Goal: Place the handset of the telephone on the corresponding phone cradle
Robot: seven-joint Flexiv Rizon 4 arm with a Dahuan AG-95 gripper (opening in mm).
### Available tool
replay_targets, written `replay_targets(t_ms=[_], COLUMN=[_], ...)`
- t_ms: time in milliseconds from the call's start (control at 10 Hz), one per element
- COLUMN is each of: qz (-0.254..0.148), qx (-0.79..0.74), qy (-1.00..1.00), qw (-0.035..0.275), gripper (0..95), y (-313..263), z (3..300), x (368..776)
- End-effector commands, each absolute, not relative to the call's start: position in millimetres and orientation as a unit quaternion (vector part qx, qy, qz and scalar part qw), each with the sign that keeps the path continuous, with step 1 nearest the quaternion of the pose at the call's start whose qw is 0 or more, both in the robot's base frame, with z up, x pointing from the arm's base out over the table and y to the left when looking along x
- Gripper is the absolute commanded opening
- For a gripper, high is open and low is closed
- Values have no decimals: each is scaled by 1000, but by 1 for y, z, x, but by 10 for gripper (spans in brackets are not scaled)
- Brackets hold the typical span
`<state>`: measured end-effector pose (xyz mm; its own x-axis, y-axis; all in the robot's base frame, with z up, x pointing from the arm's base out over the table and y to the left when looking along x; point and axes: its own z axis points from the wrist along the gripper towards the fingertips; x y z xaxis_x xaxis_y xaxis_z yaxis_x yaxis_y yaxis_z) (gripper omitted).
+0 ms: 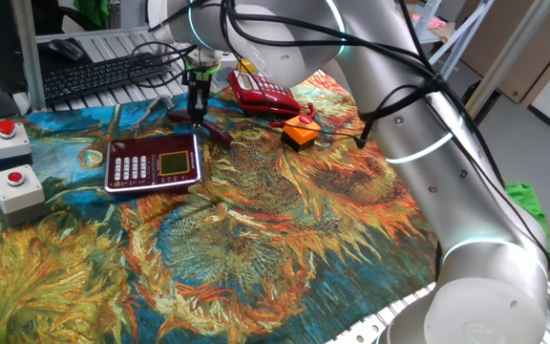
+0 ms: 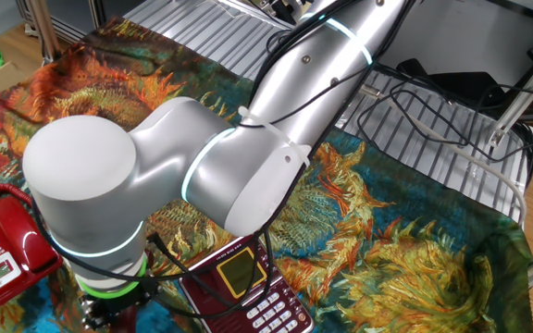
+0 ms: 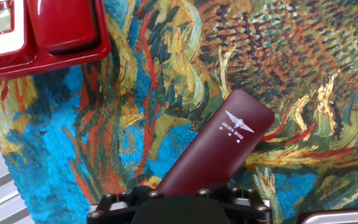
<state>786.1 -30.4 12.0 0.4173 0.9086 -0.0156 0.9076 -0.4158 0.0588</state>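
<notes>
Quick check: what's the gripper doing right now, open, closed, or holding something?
Gripper: down at the dark maroon handset lying on the cloth; whether the jaws are open or gripping it cannot be told.

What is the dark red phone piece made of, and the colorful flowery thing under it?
The handset looks like hard plastic with a smooth, slightly glossy finish: even maroon color, rounded molded corners and a small printed logo. The tablecloth looks like printed fabric: its sunflower painting pattern has a dull, matte surface and lies flat over the table, though I cannot rule out a soft vinyl sheet.
</notes>
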Motion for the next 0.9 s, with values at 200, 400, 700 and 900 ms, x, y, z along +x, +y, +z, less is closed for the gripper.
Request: replay_targets(t_ms=[200,400,700,900], qz=[13,19,18,16], qx=[829,818,820,821], qy=[558,575,572,570], qw=[29,27,26,26], gripper=[190,190,760,950], y=[-30,-27,-22,-19], z=[12,14,18,20], x=[786,786,786,787])
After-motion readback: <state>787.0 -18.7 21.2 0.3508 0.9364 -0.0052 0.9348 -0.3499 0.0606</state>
